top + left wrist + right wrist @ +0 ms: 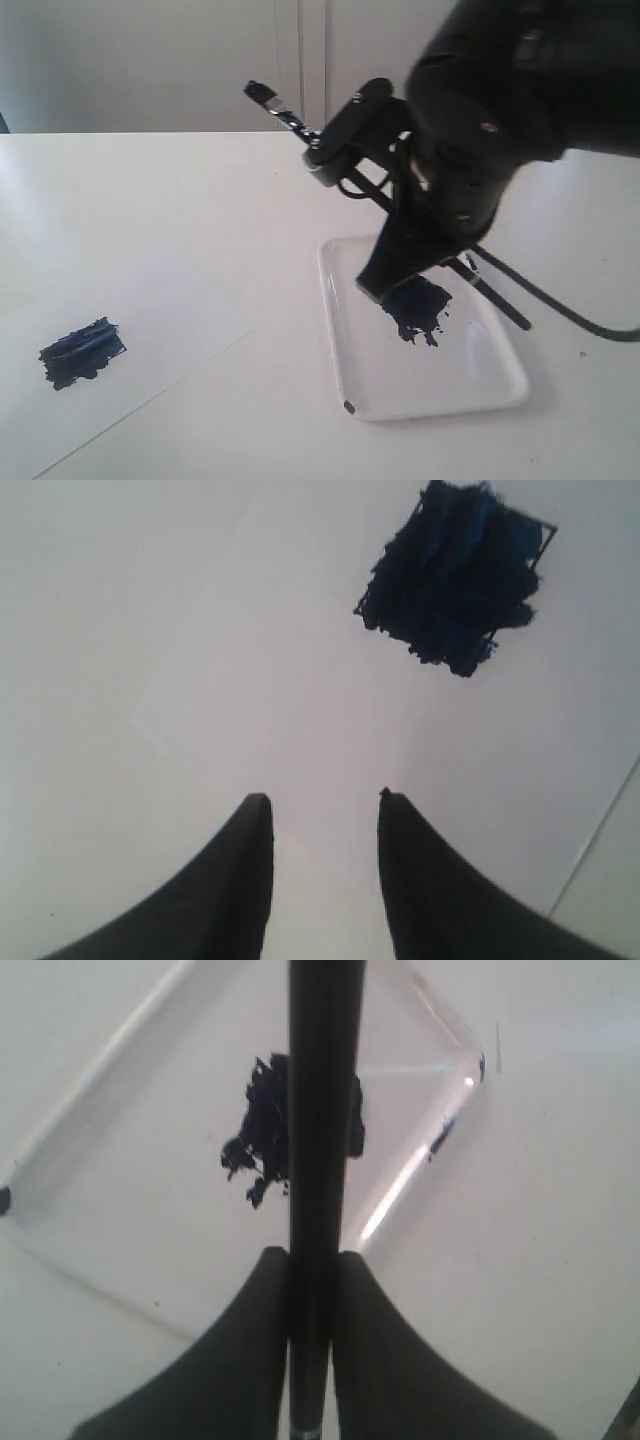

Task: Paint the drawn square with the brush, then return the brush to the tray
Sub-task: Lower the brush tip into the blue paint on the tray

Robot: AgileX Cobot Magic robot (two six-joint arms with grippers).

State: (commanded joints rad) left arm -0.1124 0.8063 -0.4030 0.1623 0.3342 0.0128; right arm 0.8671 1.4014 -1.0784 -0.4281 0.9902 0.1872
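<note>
And the right fingers (250, 1350) clamp the brush (325, 1110), its handle running out ahead of them over the tray (150, 1160), while the left fingers (225, 890) hang parted and empty, the painted square (455, 575) lying ahead of them.

A white table (150, 190) filled most of the scene. A white paper sheet (170, 330) lay flat on its near left part, one corner pointing right toward the middle. Beyond the table's far edge stood a pale wall (130, 60) with narrow vertical seams (300, 50) near its centre. A tiny dark speck (583, 353) sat on the table at the right.
</note>
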